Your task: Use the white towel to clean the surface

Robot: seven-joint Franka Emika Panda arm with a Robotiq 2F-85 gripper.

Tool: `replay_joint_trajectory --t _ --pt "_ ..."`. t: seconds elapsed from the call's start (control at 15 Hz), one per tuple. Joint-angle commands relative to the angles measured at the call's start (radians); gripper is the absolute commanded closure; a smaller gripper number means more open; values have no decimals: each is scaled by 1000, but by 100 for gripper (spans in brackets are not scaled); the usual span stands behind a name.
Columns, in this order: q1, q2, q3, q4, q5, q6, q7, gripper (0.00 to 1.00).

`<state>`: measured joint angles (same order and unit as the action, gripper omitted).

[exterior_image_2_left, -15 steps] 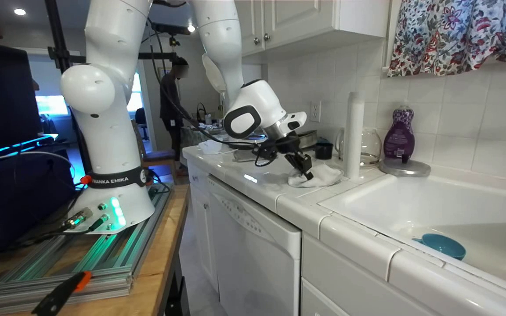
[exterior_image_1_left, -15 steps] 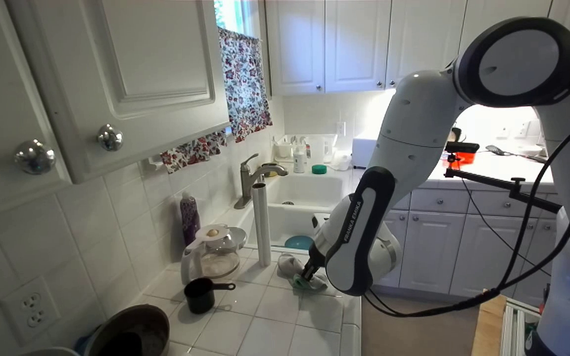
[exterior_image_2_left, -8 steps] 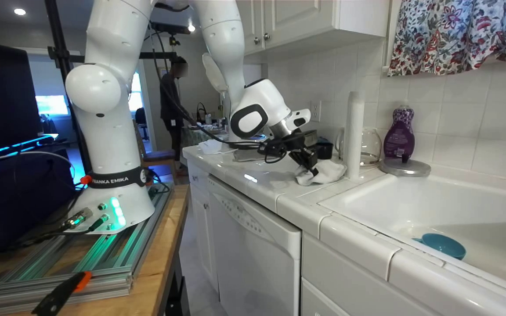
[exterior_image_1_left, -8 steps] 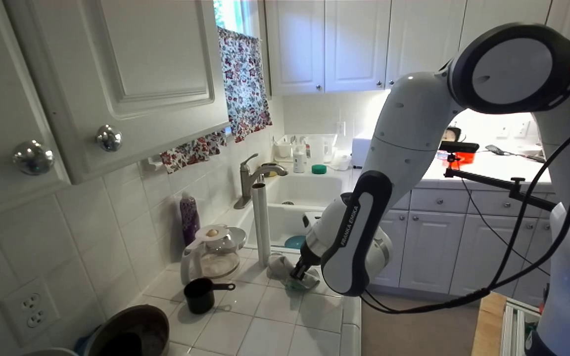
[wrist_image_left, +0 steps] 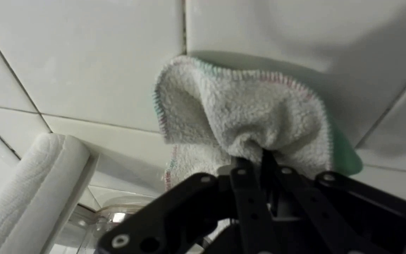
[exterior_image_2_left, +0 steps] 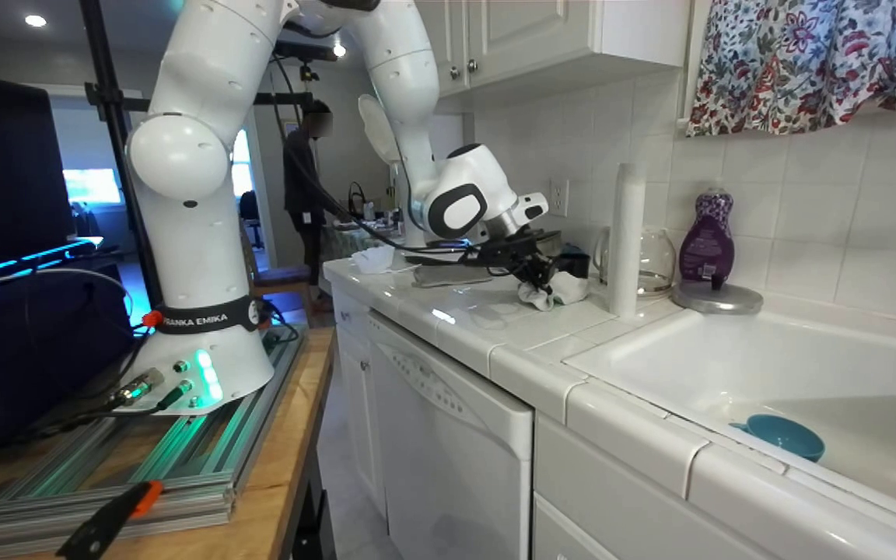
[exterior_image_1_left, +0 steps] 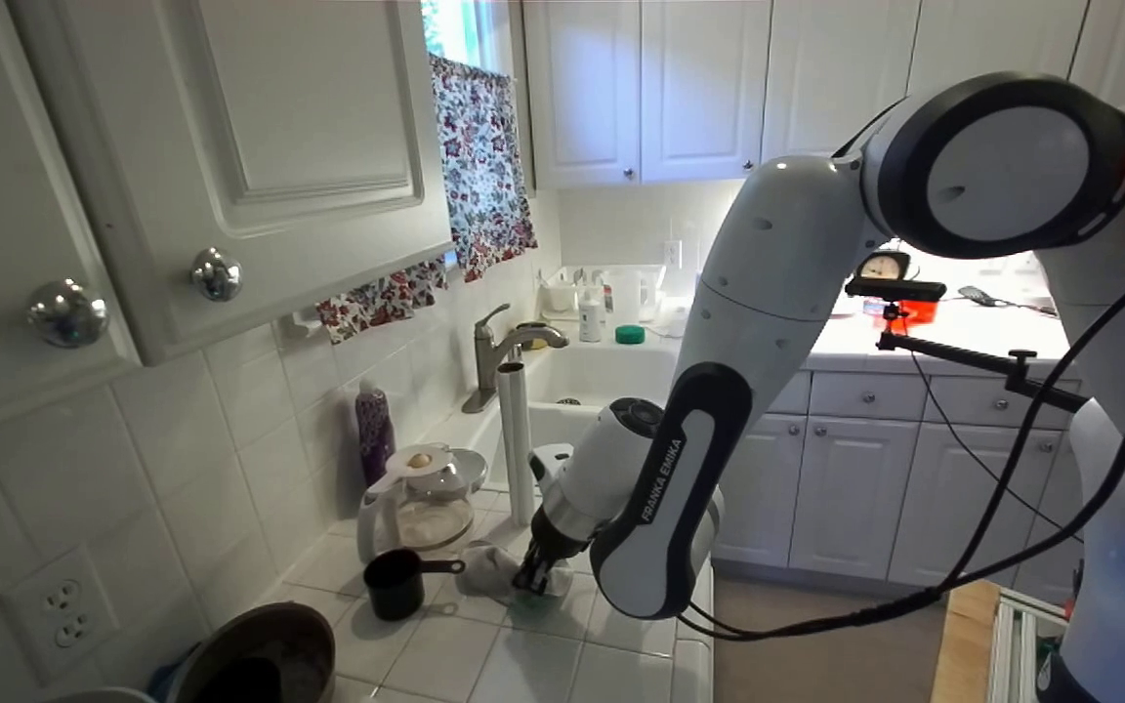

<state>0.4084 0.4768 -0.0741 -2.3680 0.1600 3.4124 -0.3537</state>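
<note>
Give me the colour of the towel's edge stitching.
Multicoloured: the towel has edge stitching in green, pink and whitish stretches. Clearest in the wrist view.

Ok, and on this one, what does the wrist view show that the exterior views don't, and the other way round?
Only the wrist view: the coloured stitching, with red and green stretches, along the edge of the white towel.
Only the exterior views: the floral curtain, the purple bottle and the robot arm above the gripper.
Both share: the gripper shut on the white towel, the tiled countertop and the white roll.
</note>
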Motion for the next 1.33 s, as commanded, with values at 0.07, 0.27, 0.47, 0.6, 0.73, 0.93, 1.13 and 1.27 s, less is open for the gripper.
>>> replay_joint_trajectory --t 0.07,0.27,0.47,0.6,0.73,0.93,1.13,1.27 --pt "-4 84 -46 128 -114 -54 35 97" --pt "-8 117 -63 197 -161 -83 43 97" --pt "10 147 -99 255 -174 -109 68 97" --pt "3 168 -105 289 -178 -122 87 97" --pt "20 181 -131 312 -166 -133 117 97" --pt "29 196 -156 336 -156 -144 168 97" --pt "20 199 -156 344 -154 -157 208 97" --pt "-6 196 -125 345 -171 -170 212 97"
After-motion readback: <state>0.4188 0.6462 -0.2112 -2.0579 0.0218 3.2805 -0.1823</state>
